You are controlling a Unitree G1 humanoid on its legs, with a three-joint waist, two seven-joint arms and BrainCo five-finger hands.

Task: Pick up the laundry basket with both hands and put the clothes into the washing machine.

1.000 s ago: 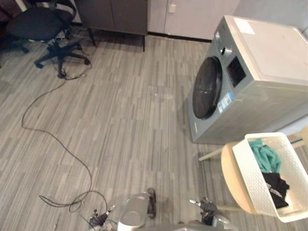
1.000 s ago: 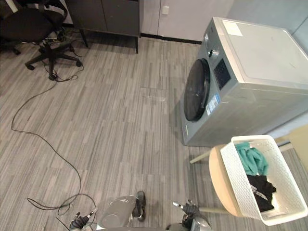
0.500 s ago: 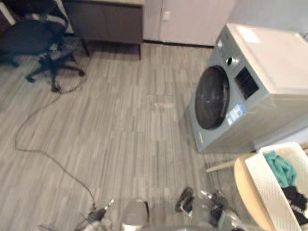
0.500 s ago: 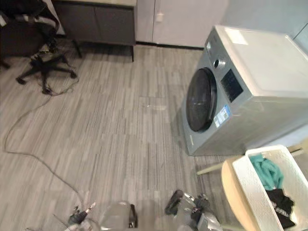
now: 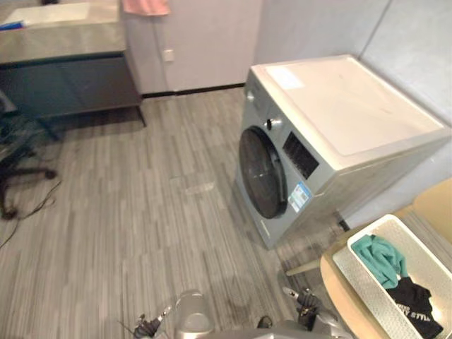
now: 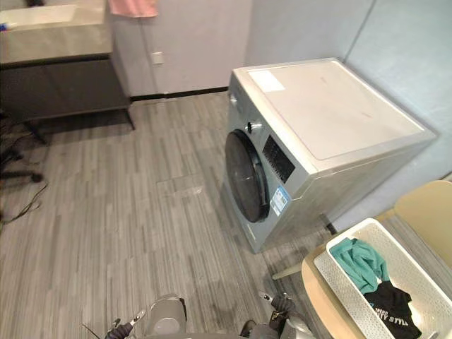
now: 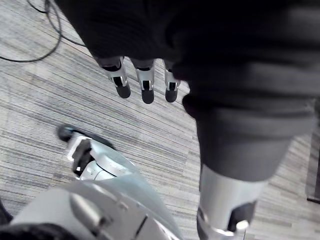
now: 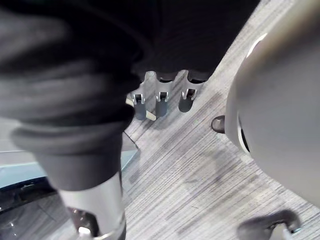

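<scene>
A white lattice laundry basket (image 5: 429, 263) sits on a round beige chair seat at the lower right. It holds a teal garment (image 5: 379, 256) and a black garment (image 5: 412, 308). A grey front-loading washing machine (image 5: 332, 134) stands behind it, its round dark door (image 5: 260, 173) closed. My left hand (image 7: 145, 84) hangs by my side over the floor, fingers straight and empty. My right hand (image 8: 160, 101) hangs the same way, open and holding nothing. Both hands are well short of the basket.
The beige chair (image 5: 340, 291) under the basket has a backrest (image 5: 436, 207) on its far side. A dark cabinet with a grey counter (image 5: 65, 69) stands at the back left, and an office chair (image 5: 13, 164) at the left edge. Walls close in behind the machine.
The whole picture has swung right, so the camera moved: the machine now sits nearer the middle and the office chair has slid to the left edge. Both hands still hang low.
</scene>
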